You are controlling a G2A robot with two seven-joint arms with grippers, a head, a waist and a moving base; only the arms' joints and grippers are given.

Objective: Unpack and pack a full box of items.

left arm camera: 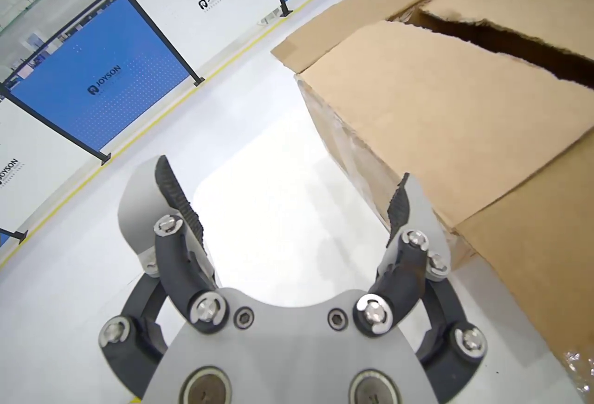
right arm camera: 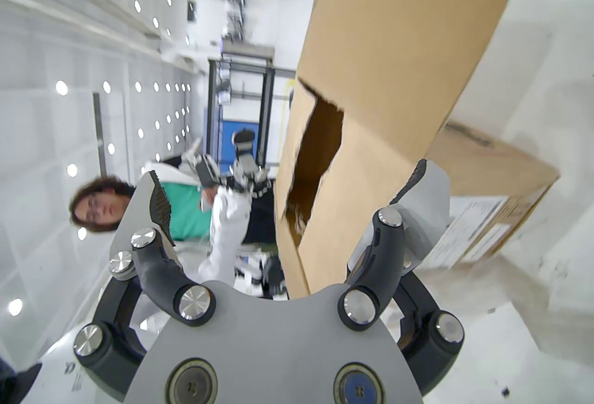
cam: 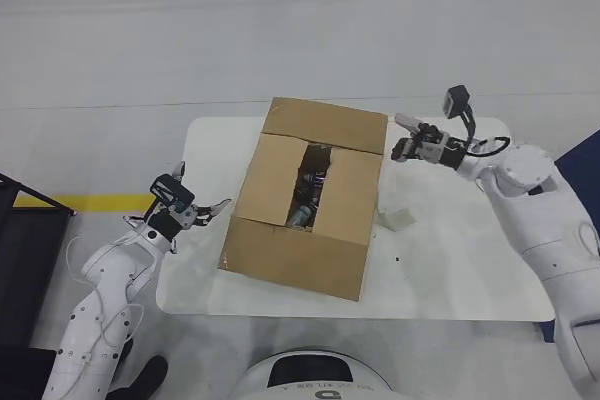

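While the box (cam: pixel 280 255) sits on the table (cam: pixel 460 285), its flaps (cam: pixel 348 195) nearly shut over a slot (cam: pixel 313 180) running away from the robot, the left gripper (left arm camera: pixel 284 169) and right gripper (right arm camera: pixel 287 170) flank it, both spread wide and empty, each just beside its own flap.

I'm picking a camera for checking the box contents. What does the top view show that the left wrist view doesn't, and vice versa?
Top view adds: items in the gap between the flaps of the box, the right gripper by its far corner, and a small white object beside it. Left wrist view adds: the left gripper, its ribbed pads close up, open and empty, plus blue and white barrier panels. Both: the cardboard box, flaps partly closed, on the white table.
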